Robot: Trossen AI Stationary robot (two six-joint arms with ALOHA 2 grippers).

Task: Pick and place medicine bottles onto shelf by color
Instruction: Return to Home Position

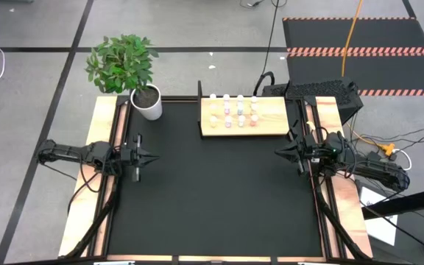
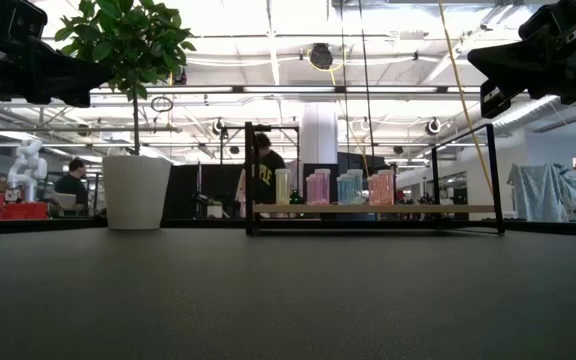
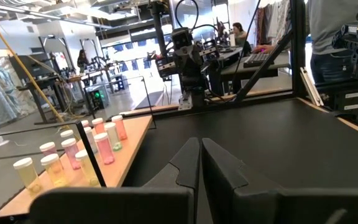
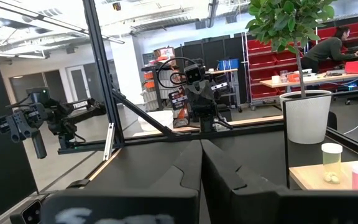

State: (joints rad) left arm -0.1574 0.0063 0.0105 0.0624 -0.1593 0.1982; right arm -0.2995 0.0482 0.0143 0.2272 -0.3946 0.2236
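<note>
Table (image 1: 212,206) sides: left gripper (image 1: 153,157), right gripper (image 1: 278,152) closed (medicine bottles (image 1: 240,110) on shelf (image 1: 272,122))

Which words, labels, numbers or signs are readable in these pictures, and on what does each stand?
No text is readable anywhere.
Small coloured medicine bottles with white caps on the light-wood shelf: no legible labels.
Person's dark shirt: yellow print, too blurred.
Red-and-white striped tape on the black floor mat: stripes only.
</note>
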